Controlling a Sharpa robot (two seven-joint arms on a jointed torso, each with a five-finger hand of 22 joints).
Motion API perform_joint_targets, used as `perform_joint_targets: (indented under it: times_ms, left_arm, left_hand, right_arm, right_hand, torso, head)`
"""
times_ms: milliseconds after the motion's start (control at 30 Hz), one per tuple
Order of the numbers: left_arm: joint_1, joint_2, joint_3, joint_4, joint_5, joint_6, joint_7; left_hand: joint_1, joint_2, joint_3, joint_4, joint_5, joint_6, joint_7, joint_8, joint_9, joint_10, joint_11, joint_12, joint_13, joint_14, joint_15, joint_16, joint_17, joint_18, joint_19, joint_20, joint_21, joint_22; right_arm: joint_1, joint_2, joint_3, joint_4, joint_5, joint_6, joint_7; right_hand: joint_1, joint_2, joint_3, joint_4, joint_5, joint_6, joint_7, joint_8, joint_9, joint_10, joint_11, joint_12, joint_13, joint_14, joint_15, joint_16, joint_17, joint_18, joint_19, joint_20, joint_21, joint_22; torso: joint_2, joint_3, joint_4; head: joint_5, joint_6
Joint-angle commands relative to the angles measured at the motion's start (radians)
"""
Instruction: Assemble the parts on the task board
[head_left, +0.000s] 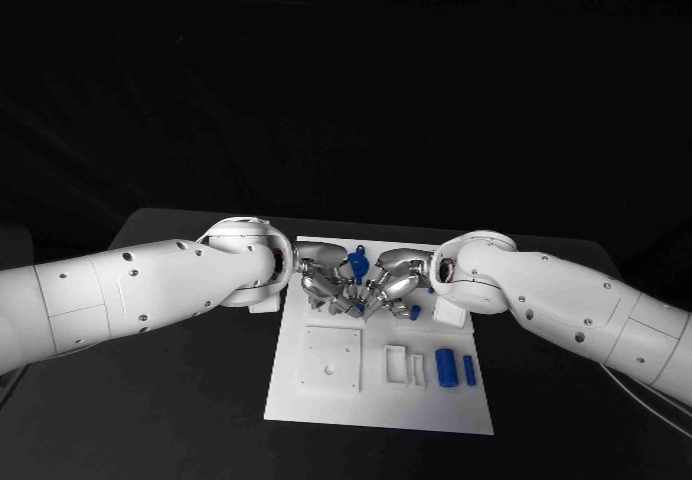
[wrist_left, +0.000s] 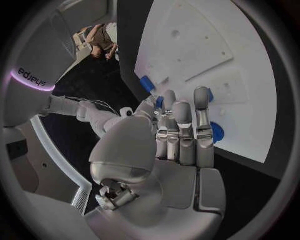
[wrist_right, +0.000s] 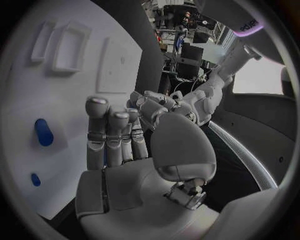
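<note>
The white task board (head_left: 378, 412) lies in the middle of the black table. My two hands meet over its far half. My right hand pinches a slim blue part (head_left: 358, 262) that stands up between the hands; in the left wrist view this blue part (wrist_left: 148, 85) runs out past the fingers (wrist_left: 182, 127) over the board (wrist_left: 206, 40). My left hand is close against the right one, fingers closing; it holds nothing yet. Two blue cylinders (head_left: 446, 368) lie on the board's near right, and the right wrist view shows one blue cylinder (wrist_right: 44, 132) beside my right hand (wrist_right: 115, 140).
A raised square plate (head_left: 332, 358) and two white slots (head_left: 395, 362) sit on the board's near half. Small blue pieces (head_left: 414, 312) lie just under the right hand. Black table surrounds the board on both sides.
</note>
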Motion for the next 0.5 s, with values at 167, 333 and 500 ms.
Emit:
perform_joint_targets:
  times_ms: [167, 333, 500]
  left_arm:
    - [0.0, 0.006, -0.001, 0.0, 0.005, 0.005, -0.004]
    - [-0.001, 0.008, -0.001, 0.0, 0.007, 0.005, -0.004]
    - [-0.001, 0.01, -0.001, -0.001, 0.017, 0.003, 0.0]
  left_hand:
    - [0.005, 0.009, 0.001, 0.004, 0.0, 0.001, 0.007, -0.002, -0.011, 0.0, 0.001, -0.002, -0.001, 0.0, 0.001, 0.007, -0.001, 0.0, 0.002, 0.004, 0.003, 0.016]
    - [0.004, 0.02, 0.007, 0.011, 0.0, 0.003, 0.007, -0.002, -0.025, 0.002, 0.0, 0.0, 0.0, 0.003, 0.0, 0.008, -0.001, 0.0, 0.003, 0.004, 0.004, 0.016]
    - [0.026, 0.045, 0.031, -0.004, 0.013, 0.005, 0.004, 0.002, -0.028, 0.005, -0.001, 0.0, -0.001, 0.005, -0.001, 0.01, 0.001, 0.0, 0.005, 0.003, 0.007, 0.018]
  right_arm:
    - [0.0, 0.002, 0.001, 0.001, 0.036, 0.027, -0.001]
    - [0.0, 0.004, 0.001, 0.001, 0.039, 0.029, -0.003]
    - [0.0, 0.006, 0.001, 0.0, 0.039, 0.03, -0.003]
  right_hand:
    - [-0.002, 0.012, -0.006, 0.002, 0.005, 0.006, 0.0, 0.007, 0.001, -0.009, 0.0, -0.005, 0.001, -0.006, 0.001, 0.003, 0.002, -0.007, 0.037, -0.002, -0.001, 0.068]
    - [-0.002, 0.012, -0.005, 0.002, 0.007, 0.006, 0.0, 0.006, 0.001, -0.009, 0.0, -0.005, 0.002, -0.007, 0.001, 0.001, 0.001, -0.007, 0.037, -0.002, -0.002, 0.068]
    - [-0.002, 0.012, -0.005, 0.002, 0.007, 0.006, 0.0, 0.006, 0.001, -0.009, 0.0, -0.005, 0.002, -0.007, 0.001, 0.001, 0.001, -0.007, 0.037, -0.002, -0.002, 0.068]
  torso:
    - [0.0, -0.0007, 0.0006]
    - [0.0, -0.0004, 0.0007]
    - [0.0, -0.0001, 0.0003]
  head:
    - [0.0, 0.0]
    - [0.0, -0.001]
    - [0.001, -0.001]
